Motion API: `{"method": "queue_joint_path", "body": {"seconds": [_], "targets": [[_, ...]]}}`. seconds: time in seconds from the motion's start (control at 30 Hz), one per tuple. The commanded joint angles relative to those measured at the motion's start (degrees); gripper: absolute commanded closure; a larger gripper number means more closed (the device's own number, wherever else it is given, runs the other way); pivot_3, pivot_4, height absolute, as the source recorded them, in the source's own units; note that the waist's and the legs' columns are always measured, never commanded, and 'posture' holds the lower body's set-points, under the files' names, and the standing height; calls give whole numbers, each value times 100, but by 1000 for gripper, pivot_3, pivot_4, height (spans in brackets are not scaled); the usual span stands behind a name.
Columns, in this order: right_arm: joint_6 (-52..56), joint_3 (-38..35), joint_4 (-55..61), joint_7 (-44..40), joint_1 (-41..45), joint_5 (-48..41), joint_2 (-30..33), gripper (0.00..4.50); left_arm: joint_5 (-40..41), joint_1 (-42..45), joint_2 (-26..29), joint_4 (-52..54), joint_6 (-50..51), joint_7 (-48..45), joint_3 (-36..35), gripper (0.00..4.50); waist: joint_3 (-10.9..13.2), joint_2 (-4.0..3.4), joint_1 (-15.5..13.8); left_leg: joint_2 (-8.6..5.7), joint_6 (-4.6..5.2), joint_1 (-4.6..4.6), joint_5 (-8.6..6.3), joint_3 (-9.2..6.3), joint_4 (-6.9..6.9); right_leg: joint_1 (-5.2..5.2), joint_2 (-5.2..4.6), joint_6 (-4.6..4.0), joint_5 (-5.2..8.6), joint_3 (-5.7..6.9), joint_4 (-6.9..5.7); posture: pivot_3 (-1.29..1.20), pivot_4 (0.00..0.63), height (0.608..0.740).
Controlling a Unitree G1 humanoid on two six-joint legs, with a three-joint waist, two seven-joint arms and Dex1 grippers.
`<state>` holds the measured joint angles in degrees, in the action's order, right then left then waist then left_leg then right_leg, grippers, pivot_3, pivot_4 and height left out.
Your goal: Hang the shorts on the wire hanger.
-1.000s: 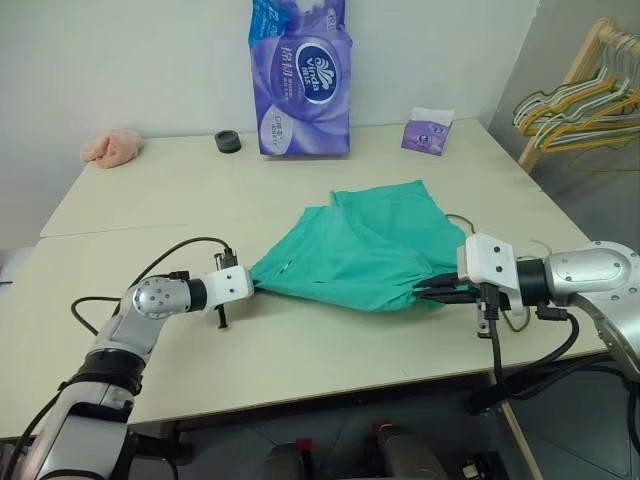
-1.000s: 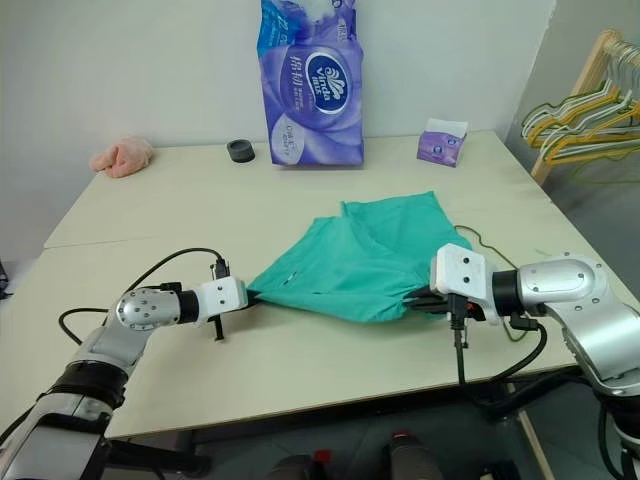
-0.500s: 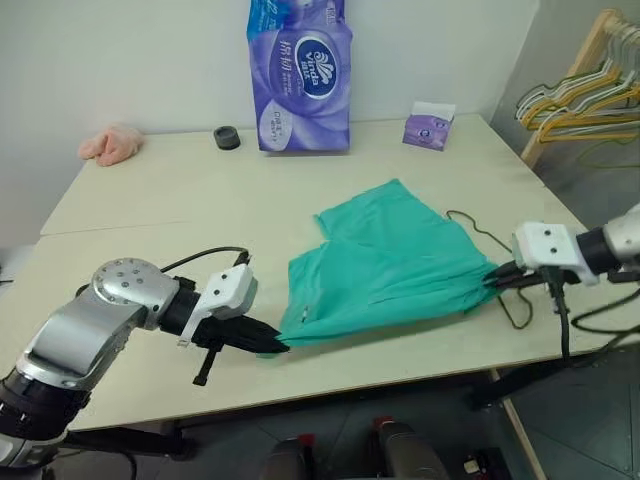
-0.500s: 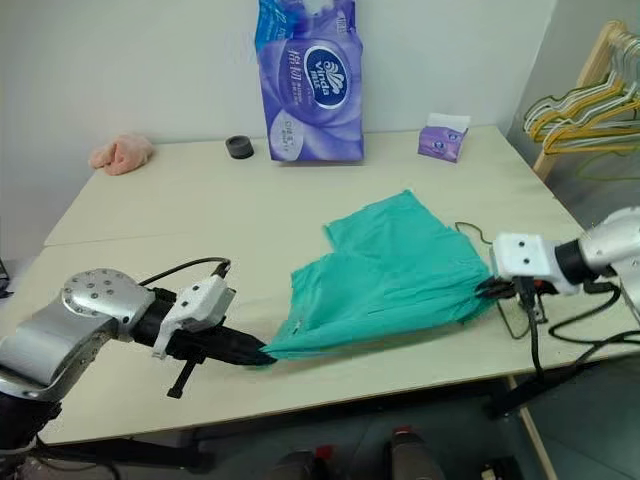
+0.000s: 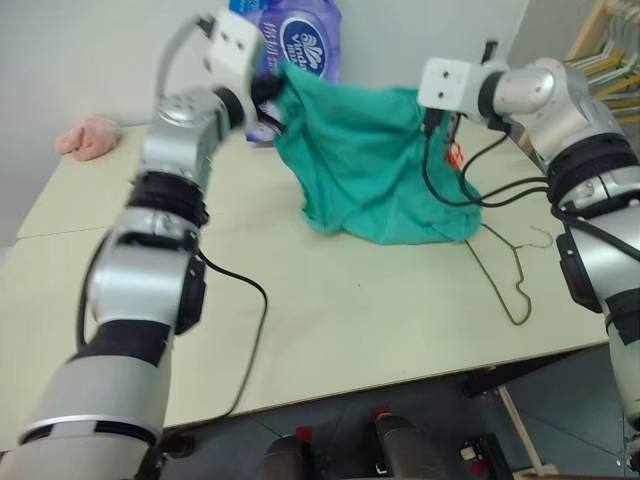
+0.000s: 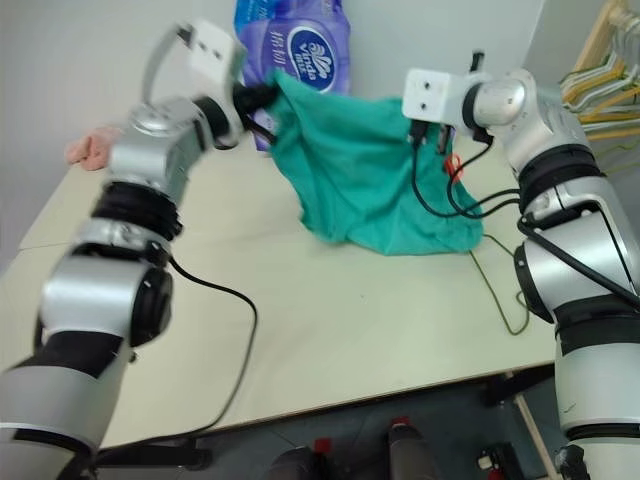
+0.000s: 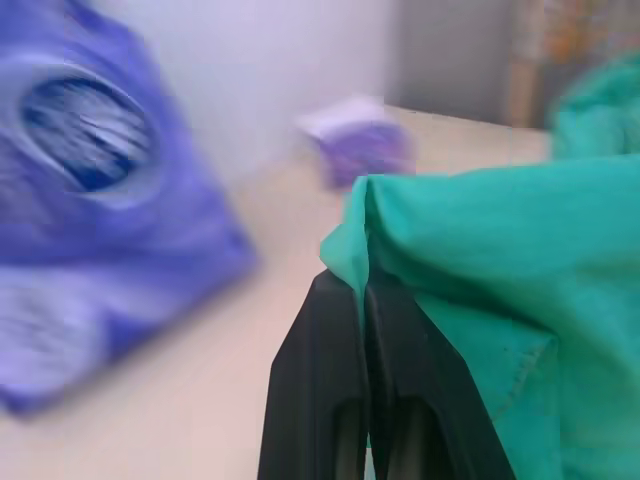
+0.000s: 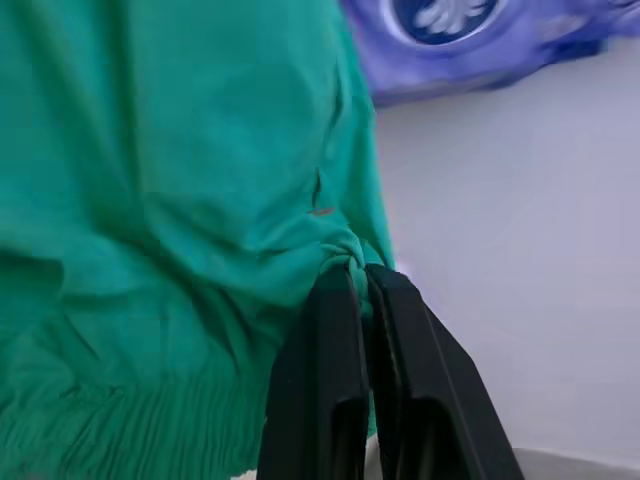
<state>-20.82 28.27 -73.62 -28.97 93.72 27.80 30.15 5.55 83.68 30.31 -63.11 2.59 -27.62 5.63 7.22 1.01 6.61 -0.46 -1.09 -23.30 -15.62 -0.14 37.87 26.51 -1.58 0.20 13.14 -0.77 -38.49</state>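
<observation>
Hanging limp between both grippers, the shorts (image 5: 372, 160) sag above the desk (image 5: 340, 310), hem just touching it. Left gripper (image 7: 362, 290) and right gripper (image 8: 358, 275) each have jaws pinched tight on an edge of the cloth. Soft, light fabric, so gripping the waistband looks safest. A second ago the shorts lay flat; now they're lifted, uncovering the hanger (image 5: 500, 275).
</observation>
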Motion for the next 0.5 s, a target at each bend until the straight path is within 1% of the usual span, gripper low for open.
{"method": "queue_joint_path", "body": {"seconds": [0.03,0.07,0.1,0.17,0.2,0.23,0.3,0.33,0.37,0.4,0.43,0.47,0.5], "targets": [[-899,-270,20,1935,959,230,92,4500,-1495,1009,771,-224,-2015,996,606,4456,3,5,63,-1,-3,-33,-2,24,5,55,-3,2,1,-20,-32,-110,46,740],[-1227,-370,70,2261,1031,206,162,4500,-2073,1176,1057,-69,-2580,1255,936,4456,4,6,109,-6,-19,-74,8,34,8,103,-8,3,0,-31,-48,-109,49,740],[-1447,-418,82,2461,1058,209,210,4500,-2456,1275,1225,-6,-2957,1436,1149,4456,3,7,125,-6,-27,-99,13,36,6,131,-9,4,-1,-34,-53,-109,49,740],[-1832,-554,114,2674,1025,161,289,4500,-3136,1399,1523,140,-3525,1803,1501,4456,1,9,121,-5,-30,-104,11,33,-4,138,-9,4,0,-29,-45,-104,56,740],[-2126,-623,190,2718,828,117,348,4500,-3361,1328,1674,347,-3750,1797,1601,4456,1,9,110,-4,-30,-102,11,31,-4,133,-8,4,0,-28,-43,-104,56,740],[-2419,-752,256,2563,501,-52,358,4500,-3479,1142,1805,603,-3913,1608,1671,4456,0,10,97,-5,-29,-87,10,31,-3,114,-8,4,0,-28,-36,-95,60,740],[-2847,-912,356,1988,-302,-382,302,4500,-3378,518,1963,1064,-3964,922,1676,4456,-3,13,79,-6,5,-11,-9,35,5,32,-8,7,1,-27,-13,-87,64,740],[-2951,-938,401,1798,-563,-445,283,4500,-3300,269,1990,1202,-3910,634,1641,4456,-2,14,74,-6,45,57,-29,37,4,-56,-2,14,-1,-27,-3,-85,66,740],[-3014,-980,453,1360,-934,-619,222,4500,-3096,-153,2024,1411,-3785,228,1568,4456,-3,13,67,-4,78,135,-47,43,8,-138,13,21,4,-23,9,-83,72,740],[-3193,-953,586,991,-1470,-748,191,4500,-2736,-875,2105,1790,-3474,-410,1502,4456,-1,10,62,0,83,207,-49,44,4,-227,39,35,12,-18,36,-86,76,740],[-3280,-967,720,482,-1951,-978,132,4500,-2448,-1537,2199,2182,-3213,-922,1451,4456,-11,3,75,4,86,249,-49,46,-1,-270,45,54,23,-21,51,-88,75,740],[-3398,-917,928,149,-2428,-1085,137,4500,-2102,-2305,2341,2722,-2839,-1459,1394,4456,-13,1,90,6,90,271,-50,41,0,-289,46,59,26,-26,45,-88,77,740],[-3428,-922,1131,-110,-2755,-1209,144,4500,-1963,-2857,2484,3169,-2563,-1785,1349,4456,-15,-3,129,8,93,279,-52,30,9,-298,46,55,22,-29,34,-87,79,740]]}}
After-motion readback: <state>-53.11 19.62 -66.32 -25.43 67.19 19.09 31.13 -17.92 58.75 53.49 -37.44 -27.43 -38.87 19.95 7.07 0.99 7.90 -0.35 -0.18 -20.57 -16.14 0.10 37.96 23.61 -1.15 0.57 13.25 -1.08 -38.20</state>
